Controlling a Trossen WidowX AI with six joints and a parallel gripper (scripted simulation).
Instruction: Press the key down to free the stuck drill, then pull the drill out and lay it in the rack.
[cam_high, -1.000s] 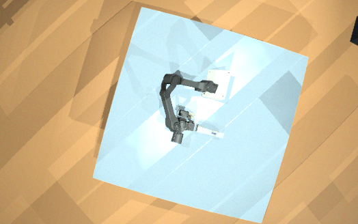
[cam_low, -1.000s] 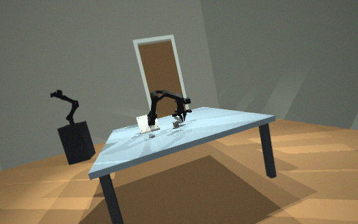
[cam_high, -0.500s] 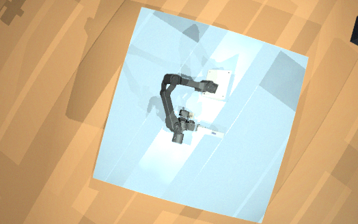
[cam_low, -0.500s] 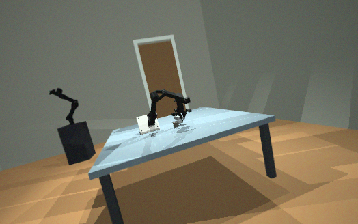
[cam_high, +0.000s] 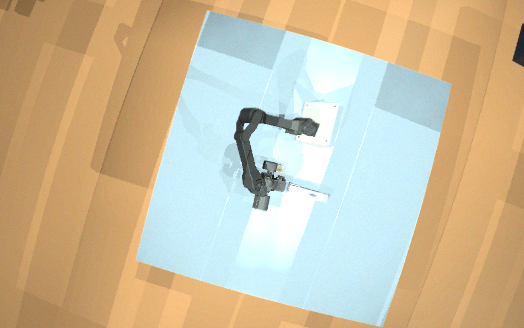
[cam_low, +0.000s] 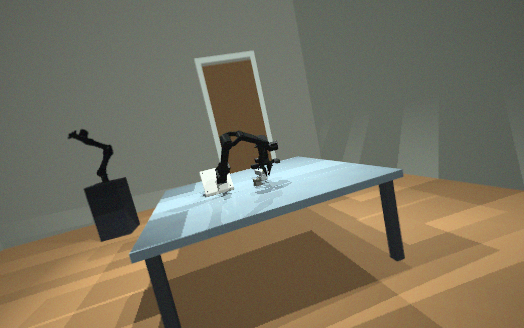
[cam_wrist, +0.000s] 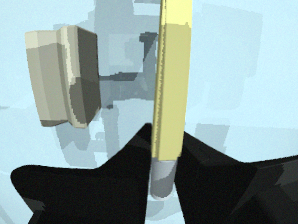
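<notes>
My gripper (cam_high: 280, 181) (cam_low: 265, 171) (cam_wrist: 157, 128) is shut on a long yellow bar (cam_wrist: 172, 85) with a grey round end (cam_wrist: 163, 180); it looks to be the drill. The bar runs out of the top of the wrist view. A beige ridged block (cam_wrist: 62, 75) (cam_high: 280, 169) (cam_low: 257, 181) lies beside it, on the left in the wrist view, apart from the fingers. A long white piece (cam_high: 322, 197) with a blue mark is just right of the gripper in the top view. I cannot tell which pieces are the key and the rack.
The arm's base stands by a white plate (cam_high: 326, 120) (cam_low: 208, 181) on the light blue table (cam_high: 390, 200) (cam_low: 340, 172). The arm arches from there to the gripper. A second arm (cam_low: 103, 155) stands on a dark box (cam_low: 111, 210) away from the table.
</notes>
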